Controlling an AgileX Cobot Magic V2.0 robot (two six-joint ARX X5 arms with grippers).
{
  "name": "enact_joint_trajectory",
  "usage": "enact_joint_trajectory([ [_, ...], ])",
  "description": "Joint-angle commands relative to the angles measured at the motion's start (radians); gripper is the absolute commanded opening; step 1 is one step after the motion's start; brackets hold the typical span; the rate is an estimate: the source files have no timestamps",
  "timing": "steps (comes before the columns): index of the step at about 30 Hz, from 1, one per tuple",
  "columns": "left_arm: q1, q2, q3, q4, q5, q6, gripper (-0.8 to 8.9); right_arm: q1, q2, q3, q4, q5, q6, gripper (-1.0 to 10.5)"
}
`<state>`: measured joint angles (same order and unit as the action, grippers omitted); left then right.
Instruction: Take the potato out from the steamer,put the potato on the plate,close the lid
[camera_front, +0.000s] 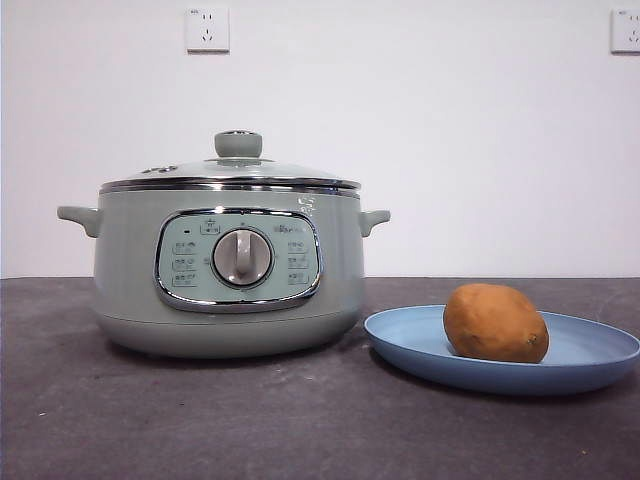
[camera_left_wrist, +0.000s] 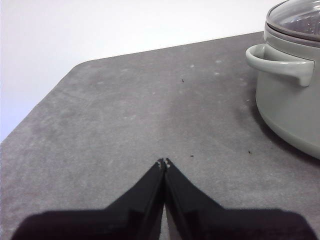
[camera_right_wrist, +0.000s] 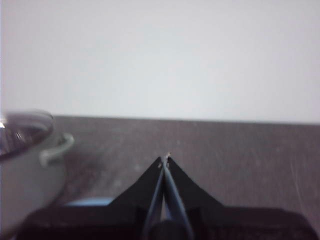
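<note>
Black jaws pressed tip to tip mark the left gripper (camera_left_wrist: 164, 162), holding nothing and hanging low over bare tabletop, with the steamer (camera_left_wrist: 290, 95) off to one side. The right gripper (camera_right_wrist: 165, 159) is likewise closed and empty; its blurred view catches a steamer handle and, just beneath the jaws, a sliver of the plate (camera_right_wrist: 92, 201). Neither gripper appears in the front view, so both arms sit back from the things.

Only the front view shows the whole layout. The lid (camera_front: 232, 170) sits squarely on the steamer, knob up, chrome rim meeting the pot's edge. Just beside the steamer, the potato (camera_front: 495, 322) lies on the plate, resting on its side near the middle. Potato and plate never show together in a wrist view.

The table (camera_front: 200, 420) is dark grey and mottled, with a few specks. Behind it stands a plain white wall carrying two sockets (camera_front: 207, 29) high up.
</note>
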<state>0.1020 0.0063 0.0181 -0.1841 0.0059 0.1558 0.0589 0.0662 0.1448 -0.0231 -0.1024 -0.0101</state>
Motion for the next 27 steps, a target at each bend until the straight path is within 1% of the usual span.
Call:
enact_joint_trajectory([
  [1,0.004,-0.001,-0.014,-0.002,-0.002,-0.006,-0.02,0.0,-0.034,-0.067,0.008,0.005,0.021,0.0],
  [7,0.004,-0.001,-0.014,-0.002,-0.002,-0.006,-0.02,0.0,-0.065,-0.127,-0.003,0.005,0.046,0.0],
  [18,0.004,-0.001,-0.014,-0.002,-0.002,-0.006,-0.02,0.0,-0.065,-0.137,-0.149,0.004,0.046,0.0],
  [22,0.004,-0.001,-0.014,-0.002,-0.002,-0.006,-0.02,0.0,-0.065,-0.137,-0.151,0.004,0.073,0.0],
  [27,0.004,-0.001,-0.014,-0.002,-0.002,-0.006,-0.02,0.0,-0.065,-0.137,-0.152,0.005,0.072,0.0],
])
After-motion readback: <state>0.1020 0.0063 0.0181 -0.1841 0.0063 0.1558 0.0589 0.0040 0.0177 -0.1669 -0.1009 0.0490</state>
